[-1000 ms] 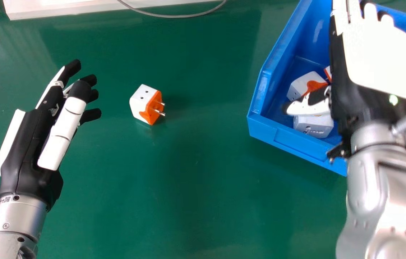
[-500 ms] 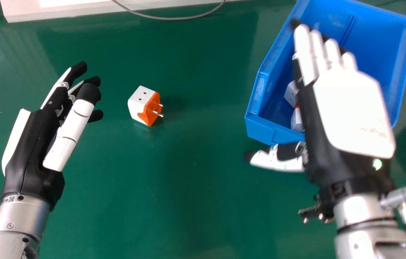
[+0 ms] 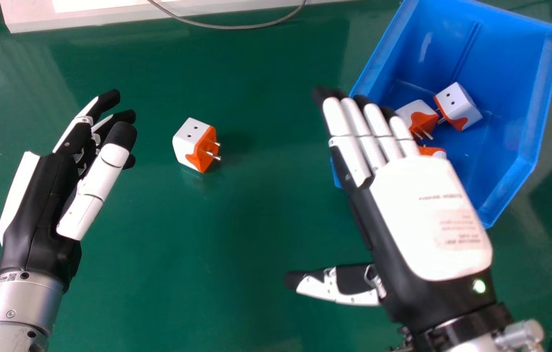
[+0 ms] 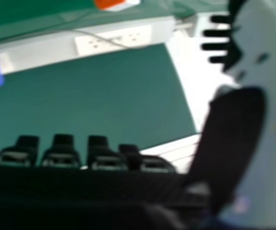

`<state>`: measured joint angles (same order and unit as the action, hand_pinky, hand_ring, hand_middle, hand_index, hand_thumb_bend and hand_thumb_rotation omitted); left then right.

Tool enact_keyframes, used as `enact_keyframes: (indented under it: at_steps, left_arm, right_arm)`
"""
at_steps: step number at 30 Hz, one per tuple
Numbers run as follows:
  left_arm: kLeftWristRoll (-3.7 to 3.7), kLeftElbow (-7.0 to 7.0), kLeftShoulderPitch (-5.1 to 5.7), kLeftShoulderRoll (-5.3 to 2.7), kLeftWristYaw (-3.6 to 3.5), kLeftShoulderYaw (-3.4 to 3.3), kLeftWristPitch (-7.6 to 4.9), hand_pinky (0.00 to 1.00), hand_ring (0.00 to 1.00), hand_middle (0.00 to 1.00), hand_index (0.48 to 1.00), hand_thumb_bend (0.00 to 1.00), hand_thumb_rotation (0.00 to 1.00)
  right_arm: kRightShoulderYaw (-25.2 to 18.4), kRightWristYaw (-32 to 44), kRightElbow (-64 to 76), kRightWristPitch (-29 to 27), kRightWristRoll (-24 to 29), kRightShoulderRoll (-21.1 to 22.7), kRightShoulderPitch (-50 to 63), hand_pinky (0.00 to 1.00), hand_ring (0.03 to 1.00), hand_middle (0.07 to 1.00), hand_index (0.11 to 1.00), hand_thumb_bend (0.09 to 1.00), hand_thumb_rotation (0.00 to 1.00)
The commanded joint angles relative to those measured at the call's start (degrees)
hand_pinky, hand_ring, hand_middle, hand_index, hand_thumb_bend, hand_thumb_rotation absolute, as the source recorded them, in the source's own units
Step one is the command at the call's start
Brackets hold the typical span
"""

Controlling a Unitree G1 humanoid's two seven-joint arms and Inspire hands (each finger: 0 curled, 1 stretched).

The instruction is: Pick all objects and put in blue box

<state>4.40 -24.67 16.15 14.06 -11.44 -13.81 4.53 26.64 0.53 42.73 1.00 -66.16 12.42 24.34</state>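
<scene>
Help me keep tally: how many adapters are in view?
4: one adapter on the table; three adapters in the box, one partly hidden by the right hand, which may cover more.

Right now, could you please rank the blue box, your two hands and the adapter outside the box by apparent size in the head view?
Blue box, right hand: too close to rank, box partly hidden
Left hand
Adapter

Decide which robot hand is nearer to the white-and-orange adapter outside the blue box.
Left. The left hand is a short gap to the left of the adapter; the right hand is farther off, to its right, covering part of the blue box in the head view.
</scene>
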Motion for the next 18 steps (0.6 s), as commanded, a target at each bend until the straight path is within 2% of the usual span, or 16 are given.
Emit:
enact_keyframes:
  at_steps: [1, 3, 8, 13, 18]
  left_arm:
    - [0.09, 0.21, 0.03, 0.45, -0.4, -0.18, -1.94, 0.8, 0.87, 0.88, 0.91, 0.72, 0.85]
    - [0.15, 0.32, 0.11, 0.49, -0.52, -0.24, -2.25, 0.8, 0.87, 0.88, 0.91, 0.72, 0.85]
    - [0.09, 0.85, 0.02, 0.57, -0.82, -0.35, -2.9, 0.81, 0.87, 0.88, 0.912, 0.71, 0.85]
    - [-0.21, 1.23, 0.05, 0.64, -0.79, -0.27, -3.41, 0.81, 0.87, 0.88, 0.915, 0.71, 0.85]
    - [-0.3, 1.61, 0.1, 0.71, -0.79, -0.34, -3.9, 0.81, 0.87, 0.88, 0.917, 0.71, 0.85]
  right_arm:
    - [0.6, 1.9, 0.2, -1.9, -1.7, 0.1, -2.8, 1.0, 1.0, 1.0, 1.0, 0.626, 0.24]
    - [0.8, 3.7, -0.8, -2.5, -1.5, -0.3, -5.2, 1.0, 1.0, 1.0, 1.0, 0.619, 0.26]
    - [1.4, 5.0, -9.3, -4.6, 4.2, -2.8, -15.6, 1.0, 1.0, 1.0, 1.0, 0.596, 0.32]
    - [1.4, 5.7, -17.5, -7.0, 10.2, -3.3, -24.0, 0.98, 1.0, 1.0, 1.0, 0.615, 0.32]
    - [1.6, 7.3, -24.0, -6.9, 12.3, -4.1, -30.9, 0.94, 1.0, 1.0, 1.0, 0.628, 0.29]
